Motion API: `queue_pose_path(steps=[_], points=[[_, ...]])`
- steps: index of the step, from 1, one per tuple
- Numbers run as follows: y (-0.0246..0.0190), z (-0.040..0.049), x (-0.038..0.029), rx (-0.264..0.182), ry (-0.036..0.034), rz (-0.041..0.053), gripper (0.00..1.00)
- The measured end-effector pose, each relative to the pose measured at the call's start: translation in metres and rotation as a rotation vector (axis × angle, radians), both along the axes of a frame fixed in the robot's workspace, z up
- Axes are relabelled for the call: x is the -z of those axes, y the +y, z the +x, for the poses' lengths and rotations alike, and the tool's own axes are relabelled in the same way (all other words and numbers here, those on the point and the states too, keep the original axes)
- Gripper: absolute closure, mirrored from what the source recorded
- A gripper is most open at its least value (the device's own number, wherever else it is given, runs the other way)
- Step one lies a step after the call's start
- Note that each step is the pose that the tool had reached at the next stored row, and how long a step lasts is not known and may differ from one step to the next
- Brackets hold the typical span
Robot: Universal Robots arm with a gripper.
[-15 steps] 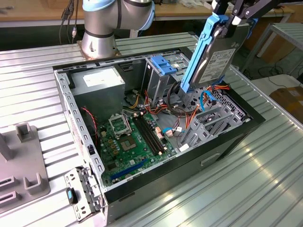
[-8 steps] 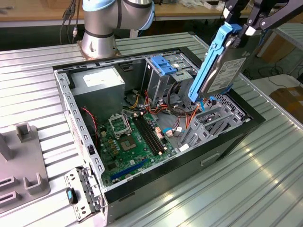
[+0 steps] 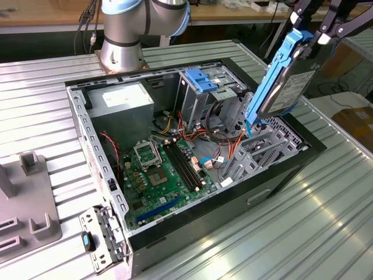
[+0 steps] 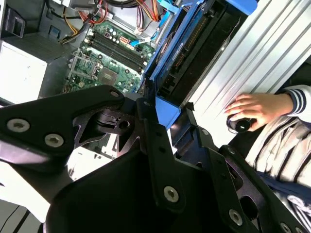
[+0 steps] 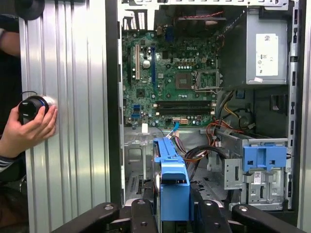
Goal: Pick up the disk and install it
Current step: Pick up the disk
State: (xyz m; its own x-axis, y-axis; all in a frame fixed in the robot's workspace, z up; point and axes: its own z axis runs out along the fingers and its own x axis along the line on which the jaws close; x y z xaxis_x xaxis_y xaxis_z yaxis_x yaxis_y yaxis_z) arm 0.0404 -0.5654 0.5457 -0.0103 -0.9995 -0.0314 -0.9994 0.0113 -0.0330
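High at the exterior view's right, the claw (image 3: 309,38) grips the disk (image 3: 291,87) by its upper end. The disk hangs on edge, tilted, its blue rail facing the exterior view's left. Its lower end hovers just above the far-right corner of an open computer case (image 3: 233,210), apart from the metal below. The case lies on its side on a ribbed metal worktop (image 3: 280,233), with the green motherboard (image 3: 163,175) and grey power supply (image 3: 119,102) exposed. A blue bracket (image 3: 201,81) sits atop the drive cage at the back. The arm's base (image 3: 122,35) stands behind the case.

In the second wrist view, the claw (image 4: 170,114) is seen from behind, its black fingers (image 4: 150,116) pressed against both sides of the disk (image 4: 204,48). Beyond the case, a person's hand (image 4: 255,109) with a striped sleeve (image 4: 296,97) rests on the worktop (image 4: 262,53), covering a small black object (image 4: 240,125).

In the first wrist view, the claw (image 5: 173,213) clamps the disk (image 5: 172,179), seen edge-on, over the case interior. The motherboard (image 5: 170,73), power supply (image 5: 265,48) and blue bracket (image 5: 265,158) lie beyond it. The hand (image 5: 29,131) cups the black object (image 5: 29,107) on the worktop (image 5: 73,97).
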Motion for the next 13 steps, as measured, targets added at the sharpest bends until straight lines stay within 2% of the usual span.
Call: queue_pose_path(steps=[7, 9, 13], points=[[-0.0003, 0.0146, 0.0009, 0.0, 0.0, 0.0, 0.63], [-0.0003, 0.0204, 0.0079, 0.0, 0.0, -0.0001, 0.63], [-0.0004, 0.0233, 0.0213, 0.0, -0.0001, 0.0002, 0.63]])
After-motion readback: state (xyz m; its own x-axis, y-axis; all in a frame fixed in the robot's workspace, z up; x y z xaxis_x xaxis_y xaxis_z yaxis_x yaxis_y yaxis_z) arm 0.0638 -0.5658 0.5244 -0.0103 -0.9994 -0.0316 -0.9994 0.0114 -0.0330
